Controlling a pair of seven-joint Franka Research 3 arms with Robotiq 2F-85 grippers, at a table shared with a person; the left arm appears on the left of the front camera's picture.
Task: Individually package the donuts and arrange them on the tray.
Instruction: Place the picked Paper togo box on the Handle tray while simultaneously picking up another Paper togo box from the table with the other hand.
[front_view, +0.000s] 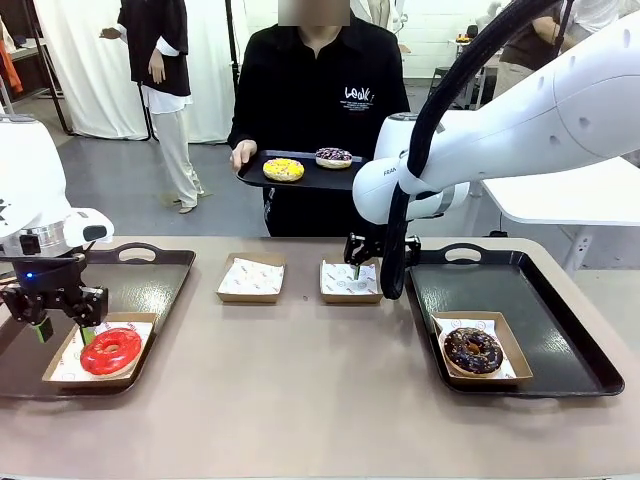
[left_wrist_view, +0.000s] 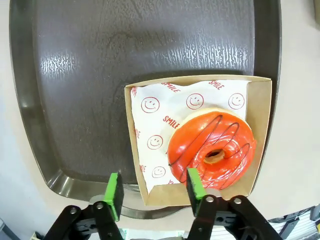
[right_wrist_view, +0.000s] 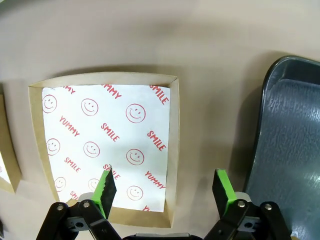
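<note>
Four donuts: a red donut (front_view: 110, 350) under the left pincer (front_view: 65, 330), a chocolate donut (front_view: 473, 350) beside the right pincer (front_view: 357, 266), and a yellow donut (front_view: 283, 169) and a purple donut (front_view: 333, 157) beyond it. Four boxes (front_view: 251, 278), two of them empty. Three trays (front_view: 560, 330): one by each pincer, one beyond both. Two pincers.

Glossy, smooth red glaze on donut (left_wrist_view: 232, 142). Matt white paper liner (left_wrist_view: 155, 117) inside brown cardboard box (left_wrist_view: 263, 120). Dark plastic tray (left_wrist_view: 100, 75): fine pebbled texture, slight sheen. Matt beige tabletop (right_wrist_view: 150, 35).
</note>
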